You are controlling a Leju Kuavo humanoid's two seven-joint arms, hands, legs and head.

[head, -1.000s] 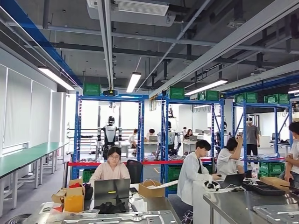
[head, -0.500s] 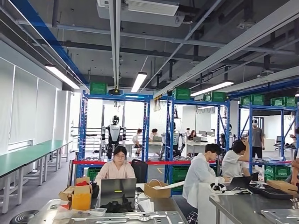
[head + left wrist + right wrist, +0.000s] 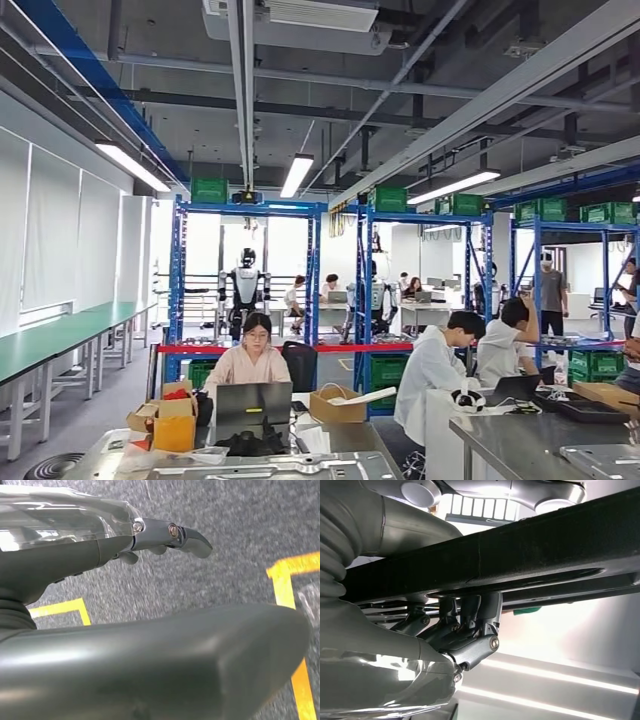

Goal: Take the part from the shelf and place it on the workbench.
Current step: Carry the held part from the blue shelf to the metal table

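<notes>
The right hand (image 3: pixel 444 635) is gripping the part (image 3: pixel 546 545). Its fingers (image 3: pixel 474 650) are curling up from below and pressing against a dark bar that is running across just above them, and I am taking that bar to be the part. The pale stamped metal panel along the near edge of the head view is another thing, lying flat and wide on the table in front of the seated woman. The part is sitting directly over the right hand's fingers and touching them.

The left hand (image 3: pixel 94 555) is hanging over the floor (image 3: pixel 226 555), near a line of yellow tape (image 3: pixel 286 575). Its fingers are stretching out straight and apart, with nothing visible between them and the thumb.

The step in hand looks like the carry, with the part off the shelf and not yet set down. A steel bench (image 3: pixel 521 445) is standing ahead and to the right hand's side, well apart from it, and that is probably the workbench. People are sitting at laptops beyond it.

To do this well, the robot should be holding the part level while walking (a long bar held in one hand will want to tip). The right hand's grip should be staying firm under that bar. The left hand could be coming in under the far side of the part for support. The part should be brought in flat over a bare stretch of bench before the fingers are loosened.
</notes>
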